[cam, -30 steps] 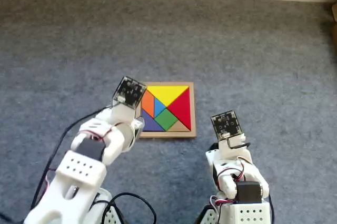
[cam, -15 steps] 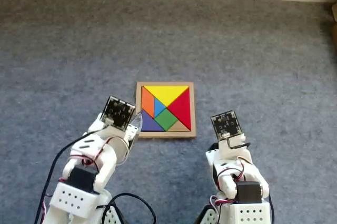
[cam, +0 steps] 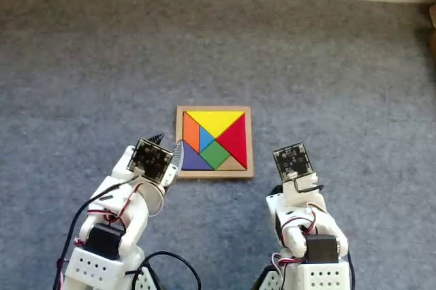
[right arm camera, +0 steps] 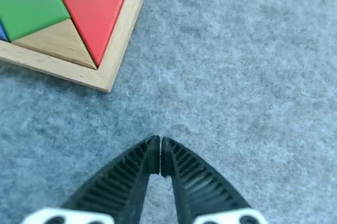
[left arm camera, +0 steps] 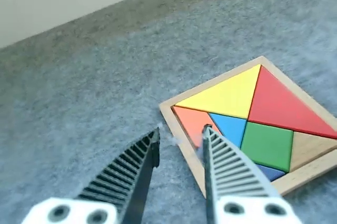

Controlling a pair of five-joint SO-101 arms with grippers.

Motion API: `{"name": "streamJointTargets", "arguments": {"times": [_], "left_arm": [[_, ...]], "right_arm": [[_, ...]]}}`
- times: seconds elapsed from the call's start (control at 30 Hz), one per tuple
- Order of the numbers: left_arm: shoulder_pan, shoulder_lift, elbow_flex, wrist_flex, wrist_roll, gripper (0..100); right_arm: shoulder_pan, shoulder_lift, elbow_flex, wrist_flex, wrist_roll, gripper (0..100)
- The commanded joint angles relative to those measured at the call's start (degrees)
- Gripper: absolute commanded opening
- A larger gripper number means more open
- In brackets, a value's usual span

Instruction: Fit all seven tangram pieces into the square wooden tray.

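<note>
Tangram pieces point(cam: 215, 141), seven in all, lie flat inside the square wooden tray point(cam: 249, 141) and fill it edge to edge. The yellow triangle point(cam: 214, 122) runs along the tray's far side and the red triangle point(cam: 236, 140) along its right side. An orange piece point(cam: 191, 136) sits at the left side. A small blue triangle point(cam: 206, 139) and a green square point(left arm camera: 266, 145) occupy the middle. A purple piece point(cam: 195, 161) and a bare-wood triangle point(cam: 236, 163) sit along the near side.

The tray rests near the middle of the grey carpeted table point(cam: 327, 65), somewhat toward the near edge where both arms stand.

The left gripper point(left arm camera: 180, 130) hangs just beside the tray's left side, close to its near left corner. Its fingers are spread apart with nothing between them. In the left wrist view one finger point(left arm camera: 224, 166) overlaps the tray's rim, and contact cannot be told.

The right gripper point(right arm camera: 159, 140) hangs over bare carpet just off the tray's near right corner. Its fingers are pressed together and hold nothing.
</note>
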Motion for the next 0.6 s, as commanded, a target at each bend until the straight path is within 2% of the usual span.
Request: {"name": "streamJointTargets", "arguments": {"times": [0.0, 0.23, 0.4, 0.57], "left_arm": [[-0.4, -2.1, 1.1, 1.3, -3.1, 14], [-0.4, -2.1, 1.1, 15.6, -11.2, 14], [-0.2, -2.1, 1.1, 22.2, -15.4, 14], [-0.3, -2.1, 1.1, 33.0, -22.9, 14]], "right_arm": [[0.5, -1.0, 6.5, -1.1, 0.1, 2.4], [0.5, -1.0, 6.5, -1.1, 0.1, 2.4], [0.2, -1.0, 6.5, -1.1, 0.1, 2.4], [0.2, -1.0, 6.5, -1.1, 0.1, 2.4]]}}
